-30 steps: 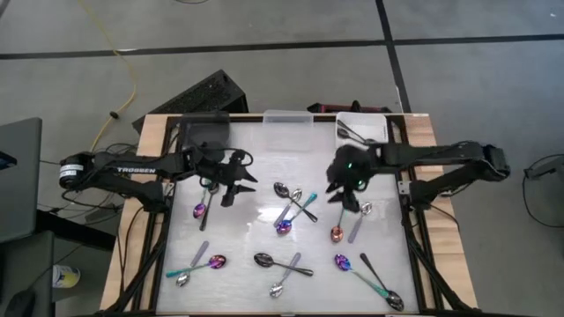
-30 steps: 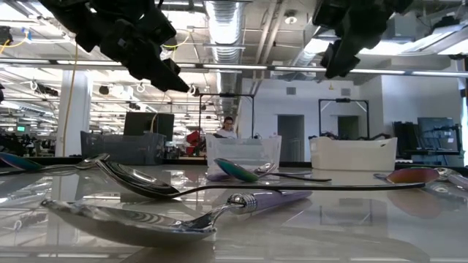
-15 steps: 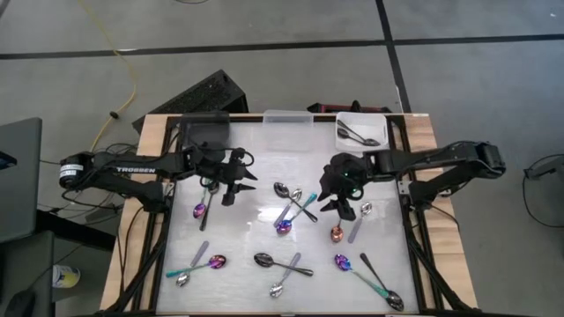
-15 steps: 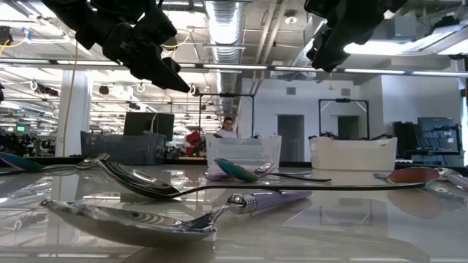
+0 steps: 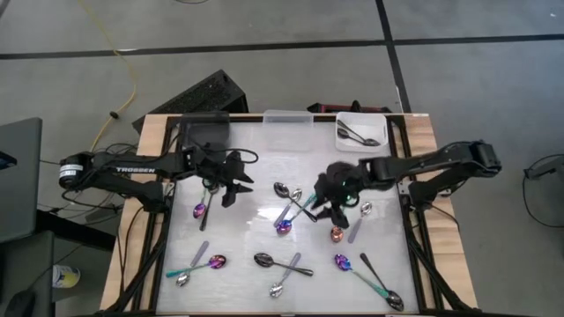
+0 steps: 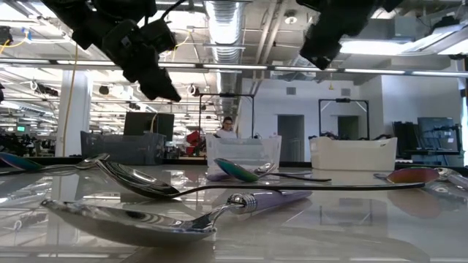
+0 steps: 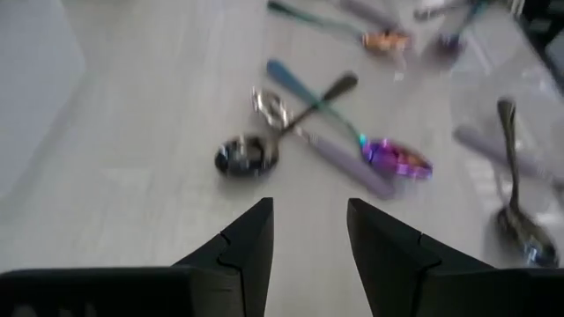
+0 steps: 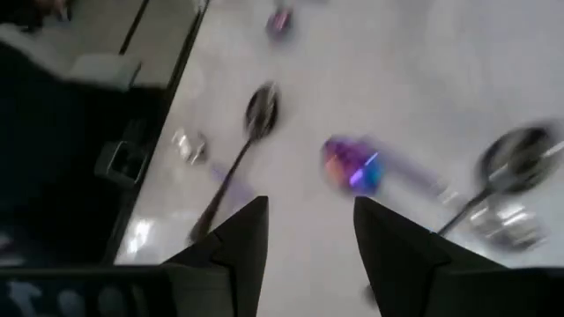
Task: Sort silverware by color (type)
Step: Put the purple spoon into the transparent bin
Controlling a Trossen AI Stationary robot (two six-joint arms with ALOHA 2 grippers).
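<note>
While I hung over the table (image 5: 176, 255) in the high view, my left arm reached in from the left edge, my left gripper (image 5: 240, 183) above bare tabletop, jaws apart and holding nothing. My right arm came in from the right edge, bent at the elbow, and my right gripper (image 5: 324, 201) hovered near the crossed spoons (image 5: 291, 207) at mid-table, also parted and empty. A purple spoon (image 5: 199, 211) lay near my left gripper. More spoons lay scattered along the near half: a pair (image 5: 198, 264) at the left, a dark and silver pair (image 5: 280, 269) in the middle, and a purple and dark pair (image 5: 366, 271) at the right. An orange-tinted spoon (image 5: 337, 234) and a silver one (image 5: 360, 217) lay just beside my right gripper. Two dark spoons (image 5: 357, 135) sat in the white bin (image 5: 381, 129) at the far right corner. The clear bin (image 5: 287, 117) stood at the far middle and the dark bin (image 5: 204, 130) at the far left. The crossed spoons lay between my two grippers.

In the low view, both grippers hung well above the surface, the left (image 6: 157, 80) lower than the right (image 6: 322, 51).

In the left wrist view, my fingers (image 7: 251, 242) stood apart over bare table, the crossed spoons (image 7: 326, 141) ahead.

In the right wrist view, my fingers (image 8: 242, 238) were spread, a purple spoon bowl (image 8: 352, 165) ahead between them, with a dark spoon (image 8: 251, 119) toward the table's edge.
</note>
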